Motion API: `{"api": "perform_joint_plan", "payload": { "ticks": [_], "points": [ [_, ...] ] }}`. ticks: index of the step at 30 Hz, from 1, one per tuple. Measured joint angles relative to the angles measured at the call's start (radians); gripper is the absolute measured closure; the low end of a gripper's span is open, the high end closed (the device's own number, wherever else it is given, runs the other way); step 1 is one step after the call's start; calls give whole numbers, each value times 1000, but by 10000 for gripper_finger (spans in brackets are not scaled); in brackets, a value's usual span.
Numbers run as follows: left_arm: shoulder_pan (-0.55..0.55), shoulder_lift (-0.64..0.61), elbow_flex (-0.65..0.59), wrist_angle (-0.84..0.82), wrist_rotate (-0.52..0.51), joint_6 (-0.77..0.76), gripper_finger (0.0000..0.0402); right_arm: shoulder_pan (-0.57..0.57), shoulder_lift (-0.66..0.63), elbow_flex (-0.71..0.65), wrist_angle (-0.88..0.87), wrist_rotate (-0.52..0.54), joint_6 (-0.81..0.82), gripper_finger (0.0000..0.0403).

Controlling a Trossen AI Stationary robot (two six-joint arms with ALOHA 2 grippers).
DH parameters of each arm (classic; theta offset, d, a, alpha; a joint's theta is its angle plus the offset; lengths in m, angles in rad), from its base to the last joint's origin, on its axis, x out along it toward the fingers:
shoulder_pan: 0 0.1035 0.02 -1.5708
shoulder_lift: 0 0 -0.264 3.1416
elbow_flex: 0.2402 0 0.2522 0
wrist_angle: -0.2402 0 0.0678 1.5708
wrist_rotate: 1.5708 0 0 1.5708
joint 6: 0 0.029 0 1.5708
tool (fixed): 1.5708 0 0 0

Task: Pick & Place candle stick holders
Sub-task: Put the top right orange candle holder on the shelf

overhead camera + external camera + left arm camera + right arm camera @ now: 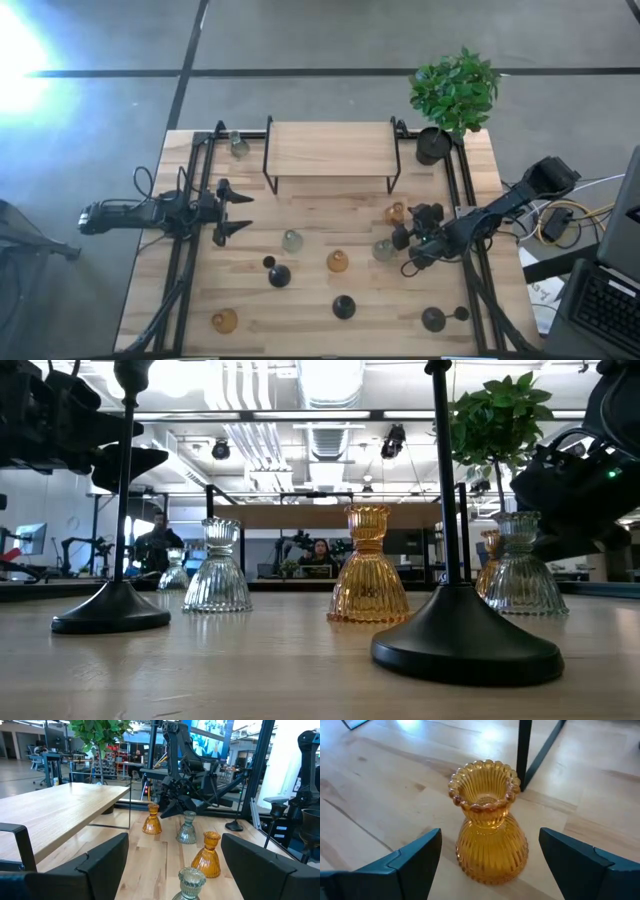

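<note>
Several candle stick holders stand on their bases on the wooden table: amber glass ones (396,212) (338,262) (225,321), clear-grey ones (384,250) (292,241) (239,147) and black stemmed ones (278,275) (344,307) (433,319). My right gripper (408,226) is open and low. Its fingers stand on either side of the amber holder (487,845) by the shelf's right leg, without touching it. My left gripper (237,212) is open and empty at the table's left, facing the clear-grey holder (190,882).
A wooden shelf (330,148) on black metal legs stands at the far middle; one leg (522,750) is just behind the amber holder. A potted green plant (452,100) stands at the far right. Black frame rails (185,270) run along both table sides.
</note>
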Motion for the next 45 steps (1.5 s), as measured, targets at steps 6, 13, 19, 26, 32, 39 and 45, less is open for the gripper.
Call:
{"api": "perform_joint_plan", "payload": {
  "ticks": [6, 13, 19, 26, 32, 39, 45],
  "points": [
    [0, 0, 0, 0, 0, 0, 78, -28, 0, -2, 71, -1, -98, 76],
    [0, 0, 0, 0, 0, 0, 78, -66, 0, -6, 102, -2, -150, 76],
    [0, 0, 0, 0, 0, 0, 78, -96, 0, -9, 102, -12, -152, 76],
    [0, 0, 0, 0, 0, 0, 78, -128, 0, -13, 151, -22, -207, 86],
    [0, 0, 0, 0, 0, 0, 78, -160, -1, -13, 167, -91, -235, 142],
    [0, 0, 0, 0, 0, 0, 78, -162, -1, -13, 168, -95, -238, 209],
    [0, 0, 0, 0, 0, 0, 78, -162, -1, -17, 171, -82, -245, 233]
  ]
}}
